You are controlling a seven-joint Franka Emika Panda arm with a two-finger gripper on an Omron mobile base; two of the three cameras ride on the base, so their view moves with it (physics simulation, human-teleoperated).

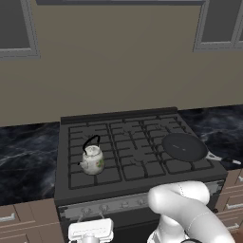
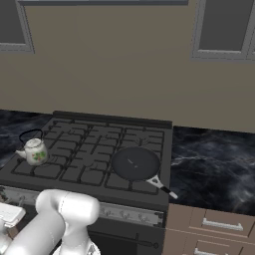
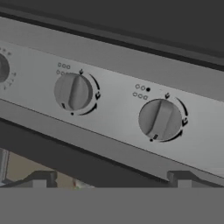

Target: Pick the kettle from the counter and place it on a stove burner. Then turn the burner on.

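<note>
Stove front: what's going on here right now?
The kettle already sits on the front-left burner of the stove, and a pan is on the right side. The hand, open and holding nothing, is down at the front strip, facing two knobs. Neither knob is touched yet.
</note>
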